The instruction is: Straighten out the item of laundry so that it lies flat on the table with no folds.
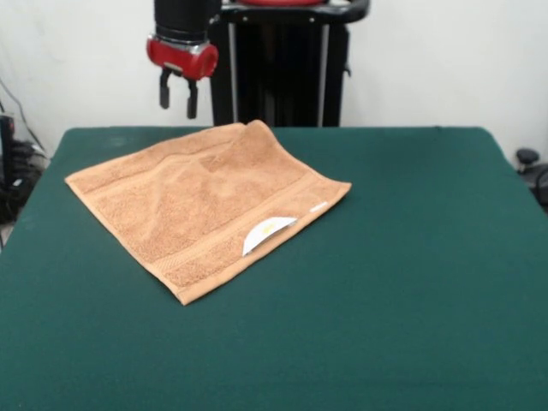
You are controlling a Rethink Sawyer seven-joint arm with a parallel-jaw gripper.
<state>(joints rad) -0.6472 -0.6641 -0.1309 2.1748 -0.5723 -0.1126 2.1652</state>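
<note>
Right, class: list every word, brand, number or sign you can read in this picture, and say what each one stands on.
No text can be read anywhere.
White label at the edge of the orange-tan terry hand towel: a faint yellowish mark, too small and blurred to read.
Small pale tag on the towel's border: no legible print.
Red and black gripper and dark green felt table: no markings visible.

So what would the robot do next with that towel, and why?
Probably lower the hand toward the towel's far corner. The hand hangs open above the table's far edge, holding nothing, and the towel looks slightly raised and rumpled at that corner, so it is not quite flat.
</note>
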